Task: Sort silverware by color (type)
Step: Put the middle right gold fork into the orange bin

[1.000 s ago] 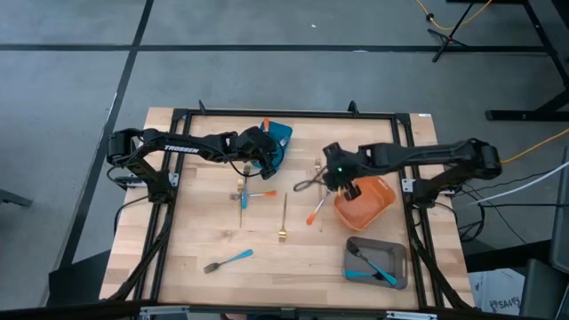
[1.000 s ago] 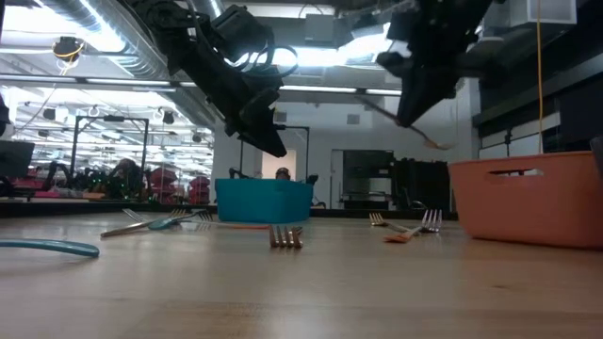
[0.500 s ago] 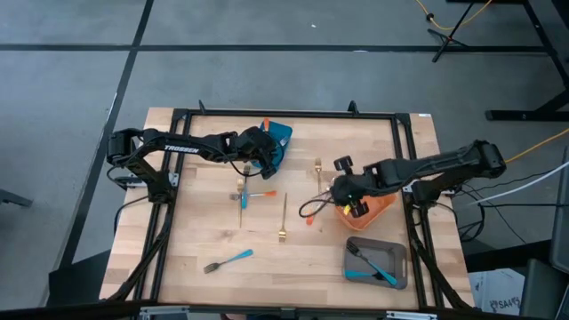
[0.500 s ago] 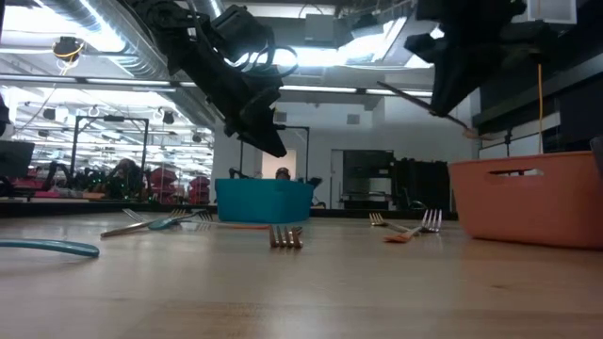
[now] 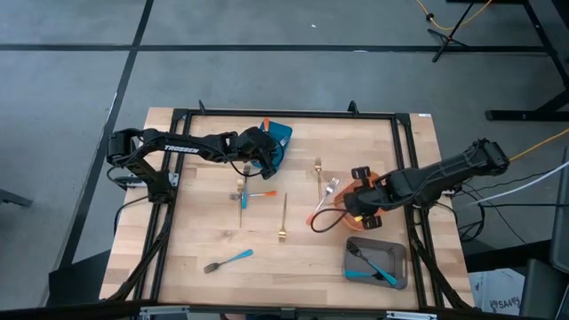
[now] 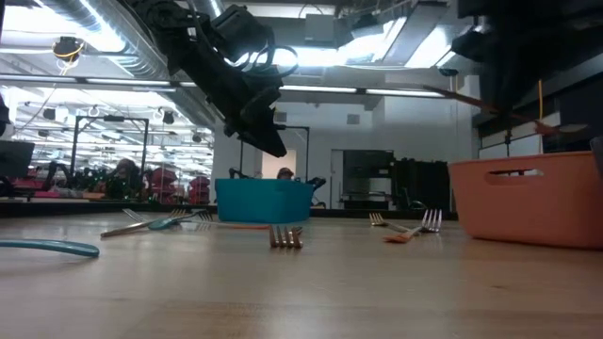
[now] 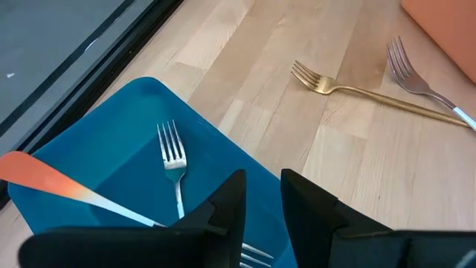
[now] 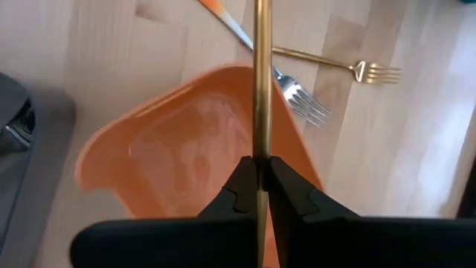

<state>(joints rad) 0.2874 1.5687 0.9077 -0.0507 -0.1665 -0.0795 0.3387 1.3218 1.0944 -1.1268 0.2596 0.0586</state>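
Right gripper (image 8: 259,195) above orange bin (image 8: 178,141), jaws pinching gold fork (image 8: 260,82), left gripper (image 7: 262,195) over blue bin (image 7: 126,160), jaws slightly spread and empty, two forks (image 7: 172,160) in blue bin, other forks (image 5: 284,218) scattered on worktop (image 5: 204,169).

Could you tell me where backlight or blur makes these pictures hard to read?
Low view: bright ceiling lights leave both arms as dark silhouettes. Right wrist view: the right gripper is soft, as is the gold fork it grips. Left wrist view: the left gripper and the blue container stay sharp.
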